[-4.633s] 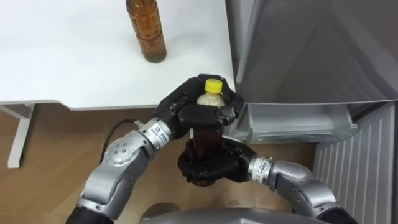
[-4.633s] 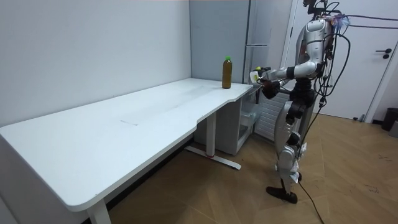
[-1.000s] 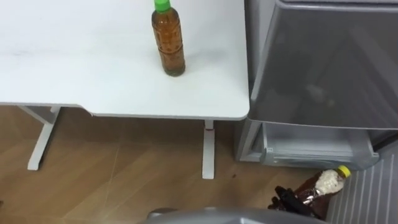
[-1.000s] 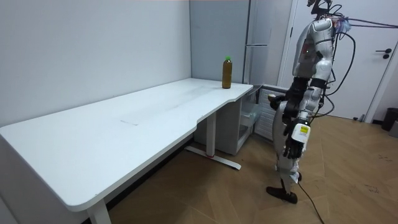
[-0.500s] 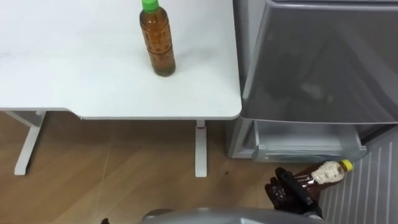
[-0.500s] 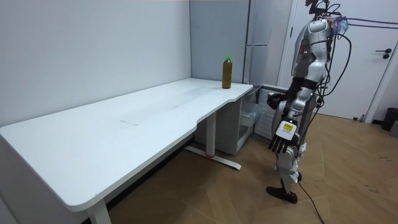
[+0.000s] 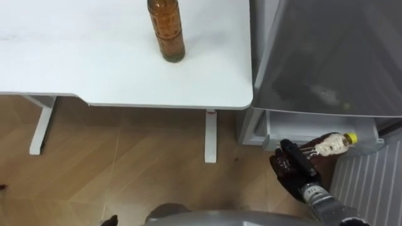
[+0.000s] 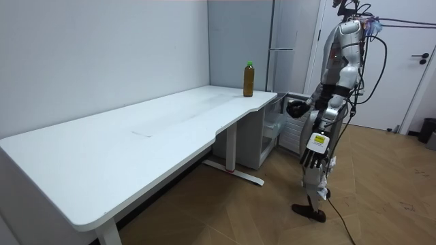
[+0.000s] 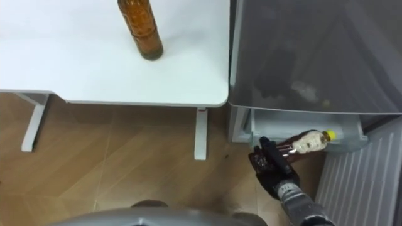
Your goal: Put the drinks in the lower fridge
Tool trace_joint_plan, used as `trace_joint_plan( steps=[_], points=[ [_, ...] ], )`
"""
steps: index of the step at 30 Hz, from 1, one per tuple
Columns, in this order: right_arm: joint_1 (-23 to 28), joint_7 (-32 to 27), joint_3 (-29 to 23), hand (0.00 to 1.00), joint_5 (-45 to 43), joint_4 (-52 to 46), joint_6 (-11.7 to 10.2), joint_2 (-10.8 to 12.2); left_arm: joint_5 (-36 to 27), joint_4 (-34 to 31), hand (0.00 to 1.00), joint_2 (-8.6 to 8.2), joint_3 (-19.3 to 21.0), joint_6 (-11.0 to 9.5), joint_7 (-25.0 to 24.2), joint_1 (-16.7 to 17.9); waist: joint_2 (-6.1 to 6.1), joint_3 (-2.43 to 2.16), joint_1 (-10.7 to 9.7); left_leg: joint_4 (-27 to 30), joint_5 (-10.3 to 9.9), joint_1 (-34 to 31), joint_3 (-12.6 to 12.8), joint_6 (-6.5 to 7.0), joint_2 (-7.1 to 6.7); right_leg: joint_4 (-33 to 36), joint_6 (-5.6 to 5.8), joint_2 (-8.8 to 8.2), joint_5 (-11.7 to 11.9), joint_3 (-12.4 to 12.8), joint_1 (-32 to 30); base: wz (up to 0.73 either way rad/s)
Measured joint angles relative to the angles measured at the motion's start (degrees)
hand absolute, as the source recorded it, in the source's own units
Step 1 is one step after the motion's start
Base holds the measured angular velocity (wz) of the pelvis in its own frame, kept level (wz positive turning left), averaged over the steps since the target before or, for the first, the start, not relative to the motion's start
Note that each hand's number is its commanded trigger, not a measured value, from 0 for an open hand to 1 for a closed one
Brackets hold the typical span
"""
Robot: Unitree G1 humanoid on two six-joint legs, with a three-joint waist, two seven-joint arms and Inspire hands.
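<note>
Placing first drink: right hand (image 7: 294, 168) clenched round yellow-capped bottle (image 7: 325, 147), tilted at lower fridge (image 7: 282, 125) mouth. Left hand (image 8: 311, 158) hanging, fingers relaxed. Next: ease inside, release, fetch second bottle (image 7: 166, 28) off table (image 7: 94, 69)

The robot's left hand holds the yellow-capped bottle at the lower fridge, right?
No: the right hand holds the yellow-capped bottle at the lower fridge, as the left eye view shows. The left hand hangs open in the room view.
</note>
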Motion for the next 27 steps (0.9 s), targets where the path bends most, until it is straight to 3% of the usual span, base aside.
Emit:
trace_joint_plan(
  steps=[2,7,13,16,17,18,19,20,22,27],
  points=[
    [-2.6,-0.8,0.0,1.0,1.1,1.5,0.3,-0.6,0.0,0.5,0.0,0.11,-0.3,0.0,0.0,-2.0,-0.04,0.44,0.0,-0.1,0.2,-0.9,-0.1,0.01,-0.02,0.4,-0.04,-0.05,0.0,-0.2,-1.0,0.06],
    [-10.0,-1.9,-2.6,1.0,3.9,4.8,0.4,-1.1,-0.8,2.5,0.0,0.24,-2.8,-0.4,0.0,-7.6,-0.02,0.6,0.1,-0.2,0.9,-4.6,-0.2,0.06,-0.11,1.4,-0.27,-0.28,0.2,-0.2,-5.4,-0.01],
    [-12.9,-2.0,-3.5,1.0,5.6,6.4,0.5,-2.6,-2.2,2.1,0.0,0.44,-3.9,-1.2,0.1,-9.4,-0.11,0.83,1.5,-0.5,1.1,-7.0,0.0,0.07,-0.12,1.6,-0.27,-0.32,0.2,-0.1,-8.3,-0.03],
    [-14.2,-3.6,-3.5,1.0,6.6,6.6,0.8,-3.5,-1.7,2.1,0.0,0.5,-5.2,-1.0,0.1,-10.8,-0.12,0.88,2.0,-2.0,2.6,-8.9,-2.7,0.13,-0.17,5.7,-0.26,-0.75,0.2,-1.6,-13.2,-0.04],
    [-15.0,-4.5,-3.4,1.0,7.2,6.6,0.8,-3.6,-1.6,2.1,0.0,0.61,-6.2,-1.1,0.4,-12.3,0.04,1.24,3.5,-2.9,3.2,-8.9,-7.6,-0.09,1.15,10.0,-1.29,-0.4,-0.8,-1.7,-17.7,-0.71],
    [-17.0,-5.5,-3.0,1.0,7.2,6.6,1.1,-3.3,-1.7,2.3,0.0,0.96,-6.2,-1.3,1.1,-13.1,-0.54,1.7,4.9,-2.6,3.2,-10.2,-9.9,-0.24,1.65,4.5,-3.55,0.88,1.6,1.1,-21.4,-0.71],
    [-18.7,-5.9,-2.4,1.0,7.4,6.5,0.8,-3.8,-1.7,3.7,0.0,0.48,-6.2,-1.2,1.4,-14.3,-0.05,2.09,4.2,-1.8,2.8,-12.2,-10.1,-1.27,1.26,2.7,-3.71,0.56,8.7,0.3,-23.1,-0.34],
    [-18.9,-6.1,-2.4,1.0,7.9,6.6,0.3,-4.5,-1.6,4.5,0.0,0.13,-6.4,-1.3,1.3,-15.4,0.41,2.07,3.8,-2.0,3.0,-12.7,-9.1,-1.52,1.13,2.4,-3.82,0.58,8.8,-0.6,-23.1,0.24],
    [-20.1,-7.1,-2.9,1.0,8.1,8.5,-0.5,-6.3,-1.7,4.5,0.0,0.28,-6.6,-2.6,1.6,-17.2,0.54,2.23,4.0,-2.7,3.6,-13.9,-3.8,-1.59,1.6,3.6,-4.09,0.48,8.7,-1.6,-24.7,0.23],
    [-22.0,-7.5,-5.2,1.0,8.4,8.5,0.4,-8.5,-2.3,4.0,0.0,0.67,-6.8,-1.8,2.8,-17.1,-1.15,2.86,4.0,-2.0,4.2,-15.8,-2.6,-1.19,0.54,4.3,-3.96,-0.31,8.6,-1.6,-26.9,0.05]
  ],
)
